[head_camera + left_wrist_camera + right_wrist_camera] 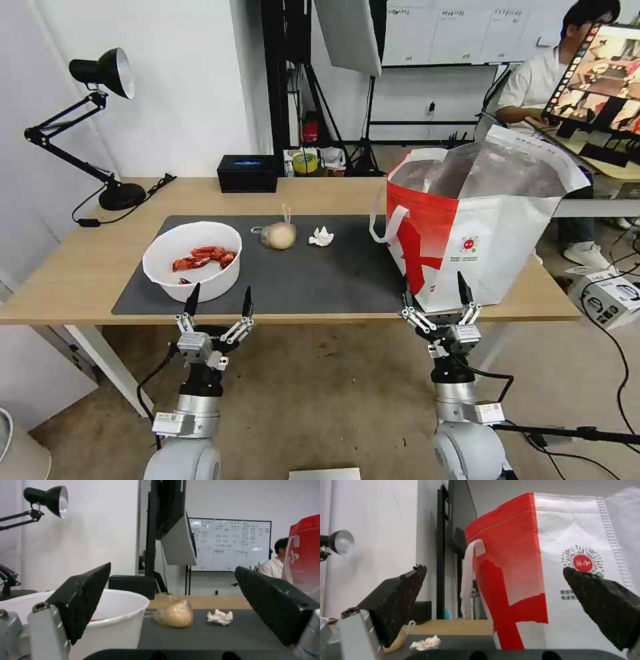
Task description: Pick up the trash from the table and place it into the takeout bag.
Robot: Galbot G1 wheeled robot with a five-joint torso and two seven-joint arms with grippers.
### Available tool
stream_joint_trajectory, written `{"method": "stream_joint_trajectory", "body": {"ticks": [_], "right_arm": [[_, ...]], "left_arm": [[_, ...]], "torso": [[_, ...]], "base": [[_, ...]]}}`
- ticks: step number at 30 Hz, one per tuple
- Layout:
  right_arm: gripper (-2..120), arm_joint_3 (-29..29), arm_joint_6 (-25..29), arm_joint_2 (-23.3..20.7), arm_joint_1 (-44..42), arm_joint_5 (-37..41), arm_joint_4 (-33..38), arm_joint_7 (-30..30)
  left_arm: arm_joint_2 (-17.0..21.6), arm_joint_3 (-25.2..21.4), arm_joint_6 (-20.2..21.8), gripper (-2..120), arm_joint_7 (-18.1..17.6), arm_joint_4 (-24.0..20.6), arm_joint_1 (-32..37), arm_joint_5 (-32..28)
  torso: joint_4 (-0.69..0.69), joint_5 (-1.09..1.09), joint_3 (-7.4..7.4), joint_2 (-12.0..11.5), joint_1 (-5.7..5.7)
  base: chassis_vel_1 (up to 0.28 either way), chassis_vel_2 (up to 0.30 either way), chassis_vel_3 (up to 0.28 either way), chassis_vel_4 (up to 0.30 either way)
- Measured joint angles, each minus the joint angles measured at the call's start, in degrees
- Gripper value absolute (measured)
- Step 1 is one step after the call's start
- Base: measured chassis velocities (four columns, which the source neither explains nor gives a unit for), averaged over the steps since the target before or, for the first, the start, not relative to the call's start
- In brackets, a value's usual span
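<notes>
- The left gripper hovers at the near edge of the table, its two black fingers spread wide with nothing between them.
- Straight ahead of it, just beyond the fingertips, sits the white bowl on the dark grey mat; red crayfish shells lie inside.
- In the left wrist view the bowl shows partly behind one finger.
- Farther out and toward the robot's right lies the beige lump in its clear bag, and just past that the crumpled tissue, the two near each other but apart.
- The right gripper hovers at the same table edge, well apart from the left one, fingers likewise spread and empty.
- Directly before it, very close, stands the takeout bag, upright on the table's right end, mouth open, silver lining visible, a white strap handle hanging on its red side.
- The right wrist view shows the bag's round logo just above one finger.
- At the table's far side sit a black desk lamp and a small black box.
</notes>
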Motion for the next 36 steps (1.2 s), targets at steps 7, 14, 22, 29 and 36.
{"method": "stream_joint_trajectory", "body": {"ticks": [7,14,22,29,36], "right_arm": [[100,-0.38,-0.08,0.11,0.15,-0.20,0.43,-0.52],[100,-0.86,-0.21,0.23,-0.05,-0.37,0.43,-0.82],[100,-1.57,-0.54,0.26,0.15,-0.62,0.40,-1.06],[100,-3.13,-3.13,-0.14,0.55,-0.55,0.67,-2.41],[100,-5.15,-6.96,-1.81,2.49,-0.62,0.95,-2.74]], "left_arm": [[0.05,-0.10,-0.02,100,0.00,-0.03,0.05,0.00],[0.08,-0.10,-0.02,100,0.00,-0.08,0.05,-0.03],[0.27,-0.20,-0.03,100,0.00,-0.13,-0.07,-0.13],[0.26,-0.20,-0.02,100,0.00,-0.13,-0.07,-0.16],[0.16,-0.21,-0.20,100,0.00,-0.07,-0.10,-0.12]], "torso": [[0.00,0.00,0.00,0.00,0.00],[0.00,0.00,0.00,0.00,0.00],[0.00,0.00,0.00,0.00,0.00],[0.00,0.00,0.00,0.00,0.00],[0.00,0.00,0.00,0.00,0.00]], "base": [[0.000,0.000,0.000,0.000],[0.000,0.000,0.000,0.000],[0.000,0.000,0.000,0.000],[0.000,0.000,0.000,0.000],[0.000,0.000,0.000,0.000]]}}
